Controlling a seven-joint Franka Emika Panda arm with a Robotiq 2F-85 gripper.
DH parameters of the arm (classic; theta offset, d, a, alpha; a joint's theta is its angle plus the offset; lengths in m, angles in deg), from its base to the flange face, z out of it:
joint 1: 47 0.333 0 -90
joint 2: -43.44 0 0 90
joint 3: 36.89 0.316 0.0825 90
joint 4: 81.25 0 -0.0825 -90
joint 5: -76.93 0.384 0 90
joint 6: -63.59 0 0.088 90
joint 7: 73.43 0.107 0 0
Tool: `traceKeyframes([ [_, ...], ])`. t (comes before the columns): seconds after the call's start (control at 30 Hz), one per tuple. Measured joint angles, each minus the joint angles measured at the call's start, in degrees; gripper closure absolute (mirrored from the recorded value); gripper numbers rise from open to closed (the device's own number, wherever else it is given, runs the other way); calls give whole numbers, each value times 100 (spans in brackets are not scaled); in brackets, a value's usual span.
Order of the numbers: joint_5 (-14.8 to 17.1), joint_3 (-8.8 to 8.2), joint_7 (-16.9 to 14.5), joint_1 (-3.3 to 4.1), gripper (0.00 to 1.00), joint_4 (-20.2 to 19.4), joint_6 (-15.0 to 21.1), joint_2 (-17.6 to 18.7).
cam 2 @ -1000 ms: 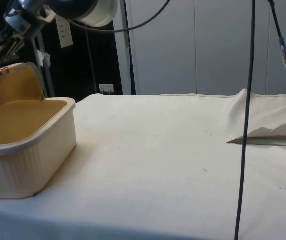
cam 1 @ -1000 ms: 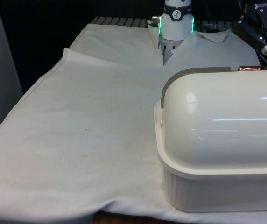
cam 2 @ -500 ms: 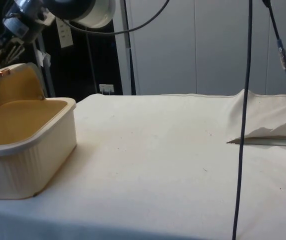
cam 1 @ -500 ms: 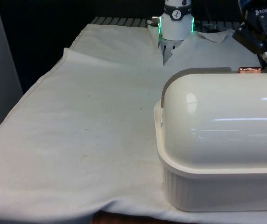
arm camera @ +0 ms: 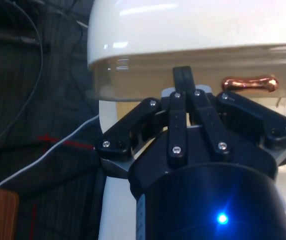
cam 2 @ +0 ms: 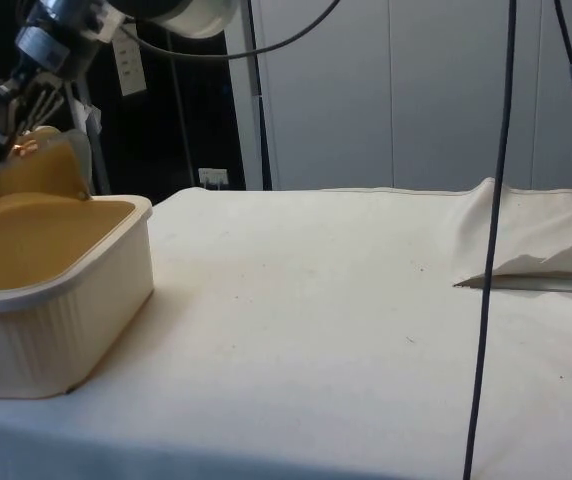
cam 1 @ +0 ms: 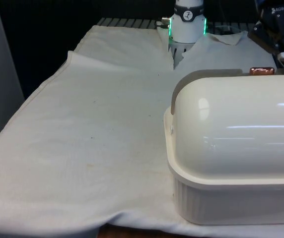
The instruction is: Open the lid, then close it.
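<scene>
- Your cream, glossy domed roll-top lid [cam 1: 236,129] sits rolled back over the ribbed cream plastic bread box [cam 2: 61,330], at the front view's 4 o'clock.
- Judge it light, rigid and slick; push at the small copper handle [arm camera: 248,83].
- The black two-finger gripper [arm camera: 184,80] has its fingers pressed together, holding nothing, at the lid's edge beside the handle.

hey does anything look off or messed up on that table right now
Nothing is spilled or broken. The white cloth is rucked up into a fold at one edge in the side view, with a dark gap under it. The bread box has its lid rolled open, with the pincer at the copper handle.
</scene>
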State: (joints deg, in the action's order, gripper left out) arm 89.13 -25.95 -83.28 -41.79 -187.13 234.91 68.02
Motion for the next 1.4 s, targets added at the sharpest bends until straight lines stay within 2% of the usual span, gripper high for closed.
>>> traceKeyframes([
  [0.37, 69, 23, 80, 0, 100, -264, -367, -252],
  [1.13, 533, 86, 80, 6, 100, -521, -1558, -653],
  [1.4, 710, 97, 80, 6, 100, -504, -1730, -676],
])
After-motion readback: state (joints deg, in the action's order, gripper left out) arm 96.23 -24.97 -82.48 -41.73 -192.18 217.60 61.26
